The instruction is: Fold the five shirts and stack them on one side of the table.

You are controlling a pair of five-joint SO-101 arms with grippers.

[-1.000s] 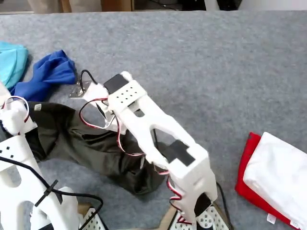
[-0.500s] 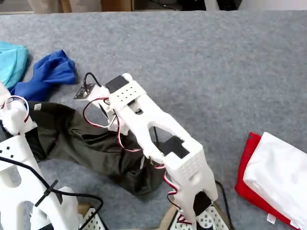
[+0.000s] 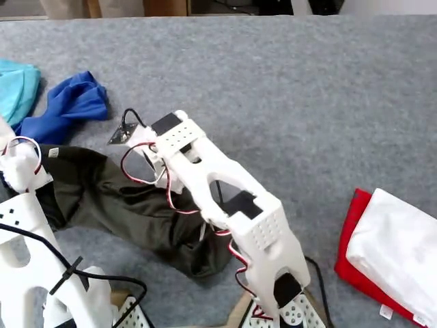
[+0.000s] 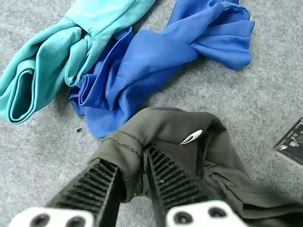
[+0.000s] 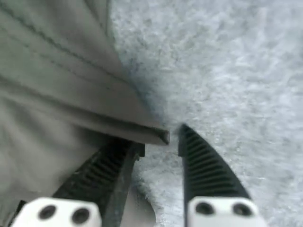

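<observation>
Grey felt table point(image 3: 321, 89), olive shirt point(image 3: 136, 205)

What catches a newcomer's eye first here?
A crumpled dark olive shirt lies at near left, pinched by the left claw, with the open right claw at its edge. A blue shirt and a teal shirt lie bunched far left; a folded white shirt rests on a red shirt at the right.

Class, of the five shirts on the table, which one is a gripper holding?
The dark olive shirt: the left gripper is clamped on a fold of it. The blue shirt, teal shirt, red shirt and white shirt lie untouched.
</observation>
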